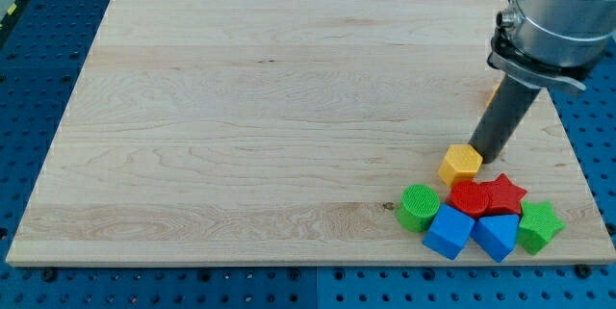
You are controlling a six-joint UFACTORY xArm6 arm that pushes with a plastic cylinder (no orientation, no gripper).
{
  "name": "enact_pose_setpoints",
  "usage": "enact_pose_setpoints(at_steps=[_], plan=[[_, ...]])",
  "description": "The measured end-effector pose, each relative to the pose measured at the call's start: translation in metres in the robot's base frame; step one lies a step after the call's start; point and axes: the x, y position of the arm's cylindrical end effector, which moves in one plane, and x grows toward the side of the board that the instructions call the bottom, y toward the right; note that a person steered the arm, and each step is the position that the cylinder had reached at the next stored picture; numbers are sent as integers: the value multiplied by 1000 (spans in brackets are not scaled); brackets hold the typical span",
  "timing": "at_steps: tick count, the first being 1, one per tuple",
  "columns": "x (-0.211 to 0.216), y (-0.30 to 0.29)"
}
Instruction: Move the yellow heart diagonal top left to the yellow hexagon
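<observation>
**Tip moving beside yellow hexagon, heart mostly hidden behind rod**

No pincer on this rig, just a rod, so no released or clenched state to give.

My tip [489, 158] is just to the view's upper right of the yellow hexagon [460, 165], touching or nearly so; can't tell which.

Yellow hexagon: flat-topped, orange-yellow, ribbed top face, lying on the wooden board [241, 126].

Yellow heart [492, 93]: only a small orange-yellow sliver shows at the rod's left edge, up and to the view's right of the hexagon. Shape can't be made out.

Cluster around the hexagon:
- red cylinder [470, 198] directly below it, touching or just beside
- red star [504, 194] below right
- green cylinder [419, 206] below left, near
- blue cube [449, 231] below, in front of the red cylinder
- blue block [497, 235], shape unclear, below right
- green star [538, 226] furthest to the view's right, near the board's bottom edge
</observation>
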Motion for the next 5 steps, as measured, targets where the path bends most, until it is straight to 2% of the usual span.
enact_pose_setpoints(at_steps=[1, 2, 3, 5], plan=[[-43, 18], [-75, 86], [-73, 156], [-89, 157]])
